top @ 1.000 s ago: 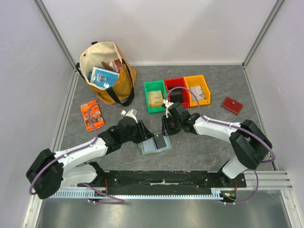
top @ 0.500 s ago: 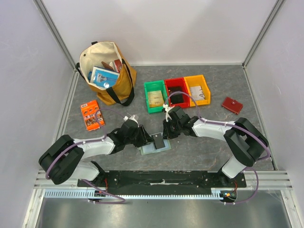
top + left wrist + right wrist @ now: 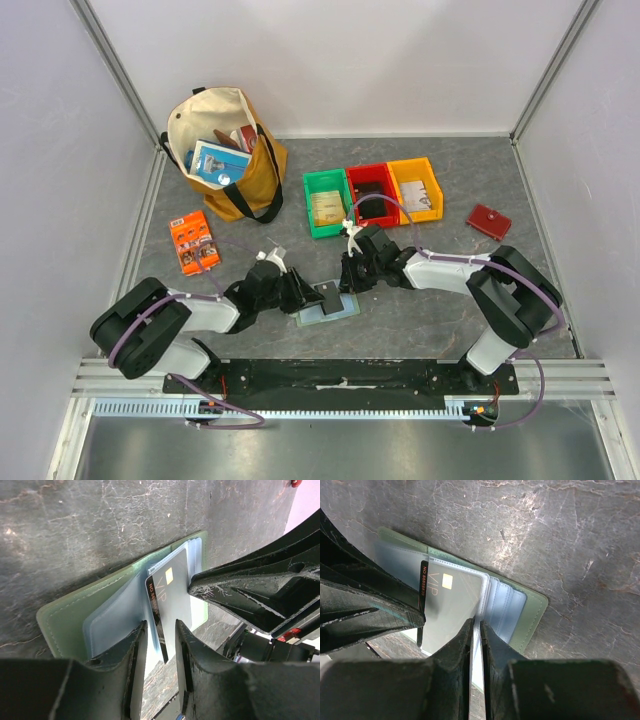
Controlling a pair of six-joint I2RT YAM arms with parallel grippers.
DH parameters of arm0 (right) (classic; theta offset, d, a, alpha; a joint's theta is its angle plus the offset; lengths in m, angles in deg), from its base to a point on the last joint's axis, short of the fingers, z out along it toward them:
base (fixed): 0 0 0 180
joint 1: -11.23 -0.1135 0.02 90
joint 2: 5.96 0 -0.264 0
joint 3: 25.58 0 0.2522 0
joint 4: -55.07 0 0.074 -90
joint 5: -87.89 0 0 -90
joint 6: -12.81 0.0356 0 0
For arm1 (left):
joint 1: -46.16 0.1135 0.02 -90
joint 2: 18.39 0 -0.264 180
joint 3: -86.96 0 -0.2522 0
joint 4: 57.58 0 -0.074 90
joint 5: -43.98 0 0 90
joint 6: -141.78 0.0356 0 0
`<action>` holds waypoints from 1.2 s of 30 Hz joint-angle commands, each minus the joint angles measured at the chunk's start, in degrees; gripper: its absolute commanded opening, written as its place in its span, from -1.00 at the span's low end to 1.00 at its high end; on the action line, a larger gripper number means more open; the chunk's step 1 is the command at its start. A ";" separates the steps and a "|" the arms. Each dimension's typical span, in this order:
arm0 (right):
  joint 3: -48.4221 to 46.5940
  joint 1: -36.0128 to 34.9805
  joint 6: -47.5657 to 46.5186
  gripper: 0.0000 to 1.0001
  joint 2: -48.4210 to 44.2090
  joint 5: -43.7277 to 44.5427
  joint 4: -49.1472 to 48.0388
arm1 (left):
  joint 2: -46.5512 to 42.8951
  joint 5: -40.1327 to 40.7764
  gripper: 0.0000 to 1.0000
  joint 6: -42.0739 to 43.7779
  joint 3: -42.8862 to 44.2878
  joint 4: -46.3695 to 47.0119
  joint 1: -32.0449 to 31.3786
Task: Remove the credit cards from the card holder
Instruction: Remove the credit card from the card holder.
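The card holder (image 3: 342, 309) lies open on the table, sage green outside (image 3: 75, 620) with pale blue pockets (image 3: 507, 605). A grey VIP card (image 3: 172, 595) with a gold chip sticks partly out of a pocket, tilted up; it also shows in the right wrist view (image 3: 450, 610). My left gripper (image 3: 161, 625) is open, its fingers on either side of the card's black edge (image 3: 156, 615). My right gripper (image 3: 475, 625) is shut on a thin pale pocket leaf of the holder. From above, the left gripper (image 3: 305, 293) and the right gripper (image 3: 350, 280) meet over the holder.
A tan tote bag (image 3: 225, 150) full of items stands at the back left. An orange packet (image 3: 193, 242) lies behind my left arm. Green (image 3: 325, 203), red (image 3: 372, 193) and yellow (image 3: 415, 188) bins sit behind the holder. A small red wallet (image 3: 489, 221) lies at the right.
My left gripper has come down at the holder's left side. The dark card still lies on the holder. The right gripper has barely moved.
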 commanded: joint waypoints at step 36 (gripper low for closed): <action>1.88 0.88 -0.05 -0.73 3.04 2.82 2.59 | -5.60 -0.45 -0.96 -6.92 -9.19 5.84 1.45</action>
